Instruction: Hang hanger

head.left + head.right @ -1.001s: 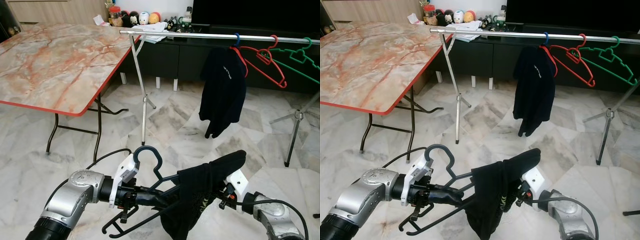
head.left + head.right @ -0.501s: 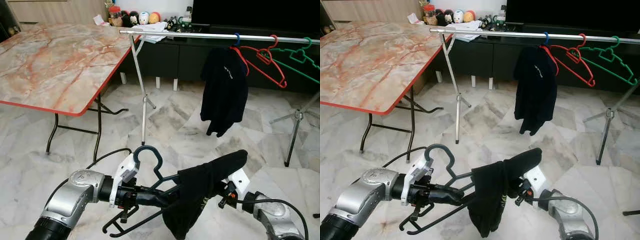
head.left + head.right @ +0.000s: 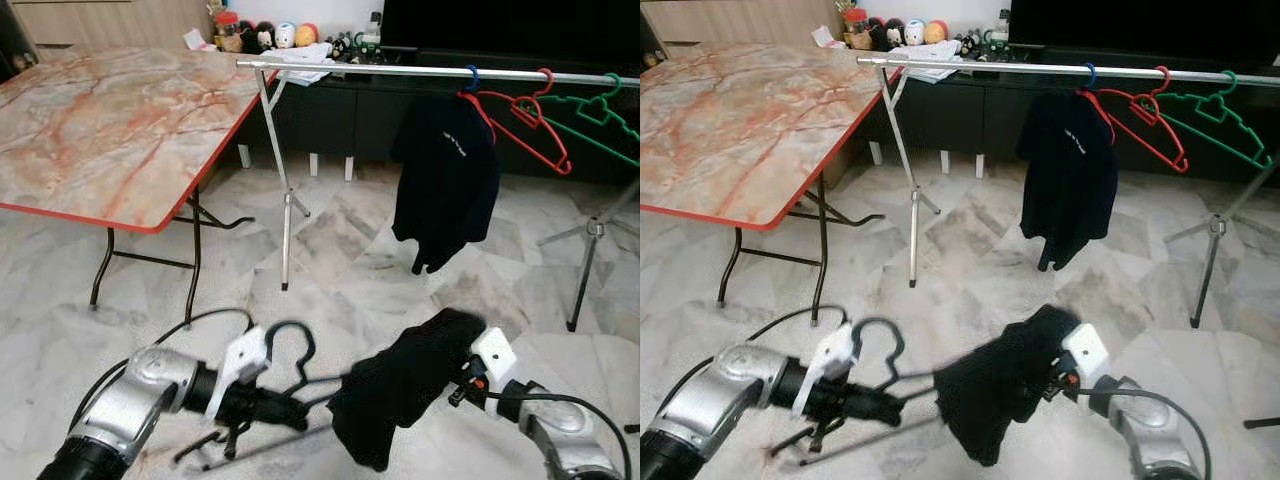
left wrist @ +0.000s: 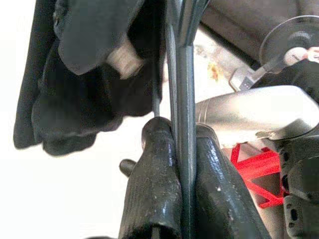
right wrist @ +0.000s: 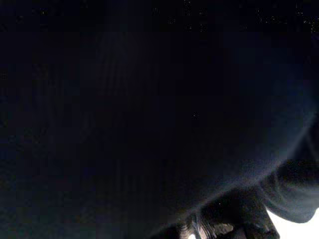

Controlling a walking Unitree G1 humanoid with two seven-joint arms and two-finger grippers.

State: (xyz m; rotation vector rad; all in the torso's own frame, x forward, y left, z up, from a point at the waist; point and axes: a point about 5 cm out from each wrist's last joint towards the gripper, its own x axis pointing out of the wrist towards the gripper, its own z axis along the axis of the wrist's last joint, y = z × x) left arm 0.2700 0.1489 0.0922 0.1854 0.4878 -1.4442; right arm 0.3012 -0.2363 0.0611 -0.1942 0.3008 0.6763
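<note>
A dark hanger point(image 3: 287, 345) with a black garment point(image 3: 400, 388) draped over it hangs low above the floor in front of me. My left gripper point(image 3: 280, 410) is shut on the hanger's bar; the left wrist view shows the black fingers point(image 4: 155, 199) clamped on that bar point(image 4: 183, 99). The right gripper is buried under the garment, and its white wrist point(image 3: 494, 358) sticks out on the right. Dark cloth point(image 5: 149, 109) covers the right wrist view. The silver rail point(image 3: 400, 70) stands ahead and above.
On the rail hang a black top point(image 3: 445, 180), a red hanger point(image 3: 530, 120) and a green hanger point(image 3: 600, 115). A marble table with a red edge point(image 3: 100, 130) stands on the left. Rack legs point(image 3: 285, 200) and a cable point(image 3: 200, 320) are on the marble floor.
My left arm has dropped lower with the hanger and garment, which now sag nearer the floor and look blurred. The rail and table are unmoved.
</note>
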